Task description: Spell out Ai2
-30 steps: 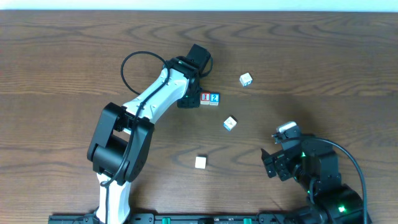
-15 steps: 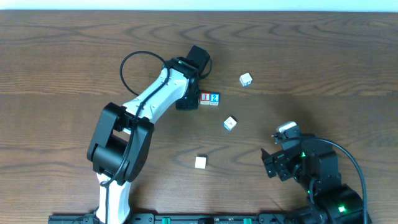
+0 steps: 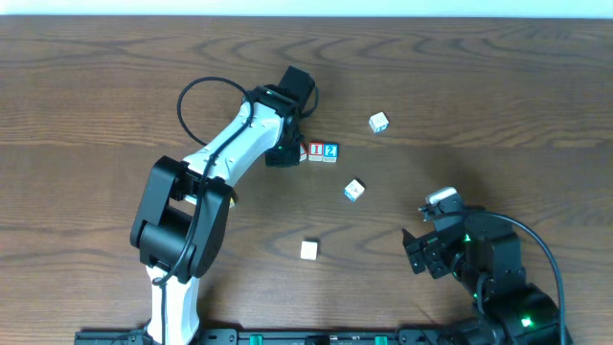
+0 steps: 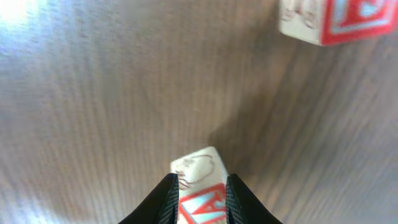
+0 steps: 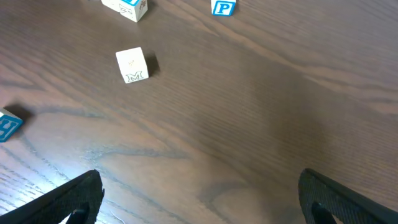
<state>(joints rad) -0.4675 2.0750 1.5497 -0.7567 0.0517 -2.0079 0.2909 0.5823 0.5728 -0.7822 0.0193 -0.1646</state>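
Left gripper (image 4: 199, 185): fingers closing on a pale block (image 4: 196, 165), one pad on each side. It has red print on the near face, but the frame's bottom edge cuts the letter off, so it is unreadable. I cannot tell whether the block's corner touches the table (image 4: 93, 112).

From overhead this block is mostly hidden under the left wrist. Only a red-edged part shows, between the arm's black head and the red I block (image 3: 316, 151). The I block sits touching the blue 2 block (image 3: 330, 151).

The left wrist view catches a red-bordered block at its top right corner. It is cropped and blurred, so the character is not legible.

Right gripper (image 5: 199, 182): fingers wide apart, with only the dark tips showing in the lower corners and bare wood between them.

The right wrist view reads letters that overhead cannot: an M block (image 5: 132, 65) and a blue P block (image 5: 224, 7), well apart. Two more blocks are cut off, one by the top edge (image 5: 127, 7) and one by the left edge (image 5: 7, 124). Overhead, a loose block (image 3: 354, 190) between the arms is too small to read.
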